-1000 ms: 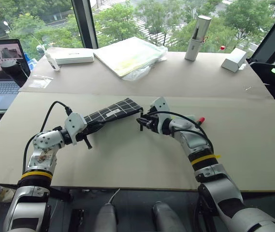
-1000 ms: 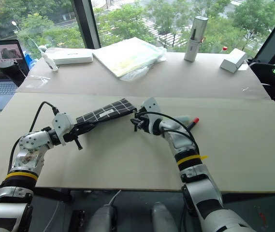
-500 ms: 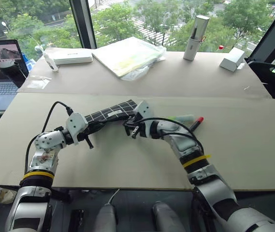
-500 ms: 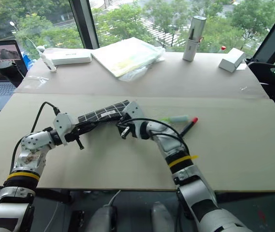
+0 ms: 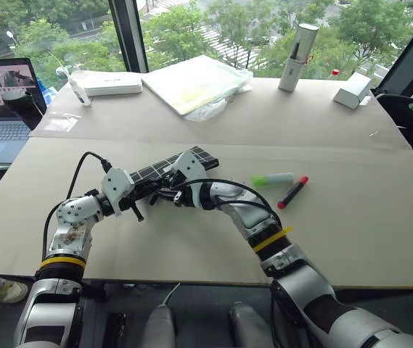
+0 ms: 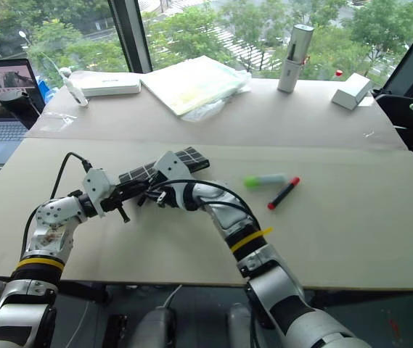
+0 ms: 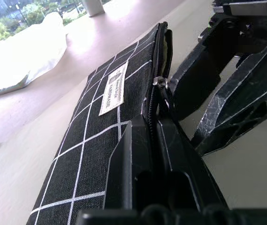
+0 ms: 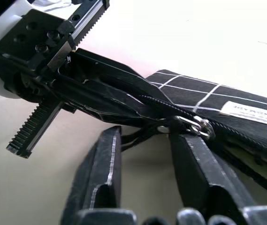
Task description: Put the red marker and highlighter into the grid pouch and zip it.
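Left claw (image 5: 146, 194) clamped on pouch (image 5: 191, 157) end; right claw (image 8: 145, 154) parted at zipper pull (image 8: 196, 126); marker (image 5: 292, 192), highlighter (image 5: 272, 178) on surface (image 5: 351, 210)

Grid pouch (image 5: 164, 171): held off the surface (image 5: 191, 239), one end between the left jaws, reaching away beyond both sets of jaws.
Highlighter (image 5: 272, 179): well right of the right jaws.
Red marker (image 5: 292, 192): just right of the highlighter, apart.
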Motion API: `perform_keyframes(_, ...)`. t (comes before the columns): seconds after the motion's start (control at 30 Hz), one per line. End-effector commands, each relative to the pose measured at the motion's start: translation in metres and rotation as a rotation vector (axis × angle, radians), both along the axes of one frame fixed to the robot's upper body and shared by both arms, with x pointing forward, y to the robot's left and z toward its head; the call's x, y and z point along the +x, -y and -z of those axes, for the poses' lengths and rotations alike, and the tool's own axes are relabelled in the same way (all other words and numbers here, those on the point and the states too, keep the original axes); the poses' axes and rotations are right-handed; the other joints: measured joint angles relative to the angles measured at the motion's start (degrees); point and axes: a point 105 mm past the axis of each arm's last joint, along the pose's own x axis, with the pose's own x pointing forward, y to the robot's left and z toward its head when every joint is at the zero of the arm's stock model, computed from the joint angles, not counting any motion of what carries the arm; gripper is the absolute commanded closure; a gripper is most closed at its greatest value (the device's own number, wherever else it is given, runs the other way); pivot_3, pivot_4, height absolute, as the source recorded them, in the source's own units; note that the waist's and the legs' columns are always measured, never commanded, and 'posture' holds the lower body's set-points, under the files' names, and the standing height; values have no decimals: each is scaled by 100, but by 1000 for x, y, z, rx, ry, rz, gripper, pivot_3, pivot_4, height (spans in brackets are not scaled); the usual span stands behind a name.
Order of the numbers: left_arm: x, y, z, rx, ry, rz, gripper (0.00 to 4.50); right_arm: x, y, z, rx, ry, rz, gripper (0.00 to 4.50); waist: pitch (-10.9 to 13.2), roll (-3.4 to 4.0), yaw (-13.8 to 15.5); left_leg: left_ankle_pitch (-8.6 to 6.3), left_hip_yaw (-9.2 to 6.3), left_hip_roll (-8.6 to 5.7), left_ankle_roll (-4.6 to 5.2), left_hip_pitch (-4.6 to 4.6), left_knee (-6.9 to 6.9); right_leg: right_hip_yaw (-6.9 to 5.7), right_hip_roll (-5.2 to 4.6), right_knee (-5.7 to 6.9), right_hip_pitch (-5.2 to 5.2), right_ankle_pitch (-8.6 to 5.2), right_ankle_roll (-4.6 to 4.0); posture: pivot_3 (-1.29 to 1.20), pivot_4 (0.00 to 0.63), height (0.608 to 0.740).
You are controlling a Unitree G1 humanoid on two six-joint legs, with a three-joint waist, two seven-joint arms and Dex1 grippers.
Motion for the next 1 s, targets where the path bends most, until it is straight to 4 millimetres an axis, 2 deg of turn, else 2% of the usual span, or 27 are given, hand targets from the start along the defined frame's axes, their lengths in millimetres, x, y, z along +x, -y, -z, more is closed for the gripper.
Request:
perform_keyframes(0.03,-1,6,-7,-6,28,24,4500,-25,32,-22,58,-18,-31,1790,0,0,35,0,0,0,0,-1,0,0,0,-1,0,0,0,0,150,739)
perform_keyframes(0.2,-2,11,-4,-18,22,34,4500,-50,78,-24,30,-6,67,1790,0,0,46,0,0,0,0,2,-1,2,3,0,-3,-1,0,0,150,739)
perform_keyframes(0.27,3,15,-5,-36,21,30,4500,-54,123,-29,21,16,269,1790,1,-1,54,0,0,0,0,3,-1,2,3,-1,-2,-2,0,0,150,739)
perform_keyframes(0.33,8,17,-9,-54,25,22,4500,-45,163,-28,-56,47,514,1790,1,-3,85,0,-1,-2,0,1,0,2,1,-4,3,-4,3,0,150,739)
perform_keyframes(0.43,13,19,-11,-69,29,15,4500,-40,195,-30,-126,87,741,1790,2,-4,85,0,-1,-5,0,2,15,2,-3,-6,9,-4,4,0,150,739)
perform_keyframes(0.57,20,23,-13,-79,31,17,4500,-41,210,-29,-131,85,956,1790,2,-4,43,0,-2,-4,0,9,2,6,1,-2,7,-5,4,0,150,739)
perform_keyframes(0.83,19,33,-10,-101,26,39,4500,-48,220,4,-109,-47,1251,1790,2,-4,66,0,-3,-6,0,2,2,6,-2,-8,6,-5,4,0,150,739)
perform_keyframes(1.0,16,32,-7,-107,18,33,4500,-39,213,9,-88,-87,1266,1790,2,-4,59,0,-3,-6,0,4,3,6,-2,-5,6,-5,4,0,150,739)
